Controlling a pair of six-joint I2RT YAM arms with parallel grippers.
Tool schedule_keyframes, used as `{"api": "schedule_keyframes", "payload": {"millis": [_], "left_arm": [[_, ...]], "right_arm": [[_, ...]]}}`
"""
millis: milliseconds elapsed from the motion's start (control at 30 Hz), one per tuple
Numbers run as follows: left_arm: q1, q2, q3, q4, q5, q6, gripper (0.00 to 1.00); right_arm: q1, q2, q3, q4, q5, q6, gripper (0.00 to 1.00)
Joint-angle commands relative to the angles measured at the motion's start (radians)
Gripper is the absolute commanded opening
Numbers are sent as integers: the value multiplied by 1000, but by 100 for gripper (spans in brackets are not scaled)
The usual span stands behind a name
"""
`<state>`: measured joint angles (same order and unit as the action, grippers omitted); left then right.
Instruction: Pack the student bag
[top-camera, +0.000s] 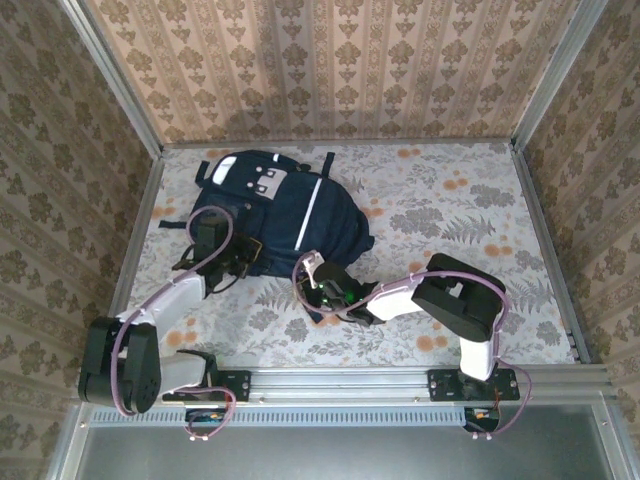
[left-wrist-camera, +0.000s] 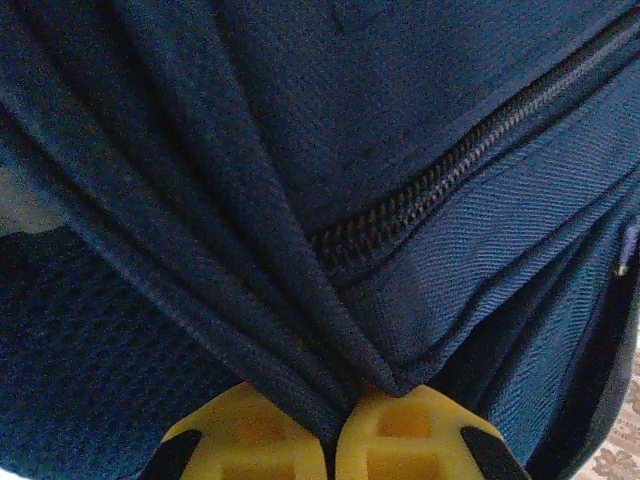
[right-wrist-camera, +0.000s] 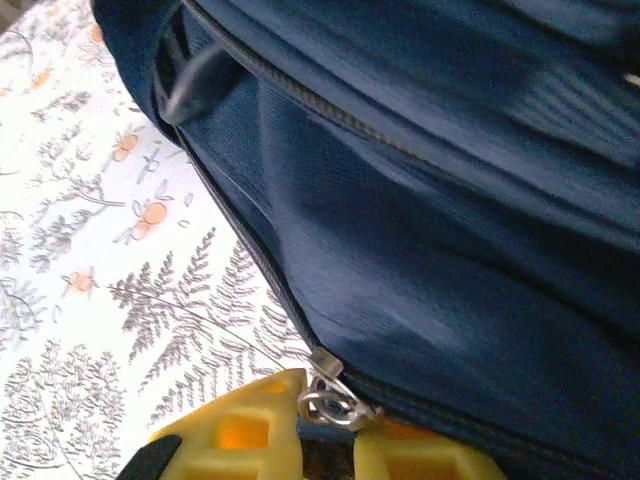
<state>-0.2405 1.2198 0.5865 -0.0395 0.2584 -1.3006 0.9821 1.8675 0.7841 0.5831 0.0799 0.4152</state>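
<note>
The student bag (top-camera: 290, 205), dark navy with a white stripe and pale grey patches, lies on the flowered table at the back left. At the bag's near left edge my left gripper (top-camera: 243, 258) is shut on a bunched fold of its navy fabric (left-wrist-camera: 300, 340), just below a closed zipper (left-wrist-camera: 450, 170); the yellow fingers (left-wrist-camera: 250, 440) meet with the cloth pinched between them. My right gripper (top-camera: 318, 290) sits at the bag's near corner. Its yellow fingers (right-wrist-camera: 250, 440) are shut on the metal zipper pull (right-wrist-camera: 330, 400) at the end of a zipper line.
The flowered tablecloth (top-camera: 450, 230) stretches to the right of the bag. Patterned walls and aluminium rails (top-camera: 545, 240) fence the table on three sides. A dark strap loop (right-wrist-camera: 185, 95) hangs at the bag's edge.
</note>
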Motion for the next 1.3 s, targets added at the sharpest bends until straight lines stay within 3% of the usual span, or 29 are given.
{"api": "schedule_keyframes", "payload": {"millis": [0, 267, 933, 1100, 1200, 1233, 1267], "left_arm": [[61, -50, 59, -74, -47, 84, 0], [138, -88, 99, -166, -21, 160, 0], [140, -58, 254, -324, -113, 324, 0], [61, 13, 360, -356, -131, 419, 0], [-27, 69, 452, -375, -166, 503, 0], [-44, 89, 477, -373, -154, 521, 4], [-56, 116, 504, -364, -128, 541, 14]], "right_arm": [[-14, -65, -40, -85, 90, -36, 0], [-94, -155, -118, -146, 113, -62, 0], [-238, -366, -253, -229, 76, -125, 0], [-242, -350, -225, -203, -141, -176, 0], [-173, -328, -178, -223, -248, -250, 0], [-140, -321, -163, -232, -254, -276, 0], [-101, -311, -146, -239, -260, -302, 0]]}}
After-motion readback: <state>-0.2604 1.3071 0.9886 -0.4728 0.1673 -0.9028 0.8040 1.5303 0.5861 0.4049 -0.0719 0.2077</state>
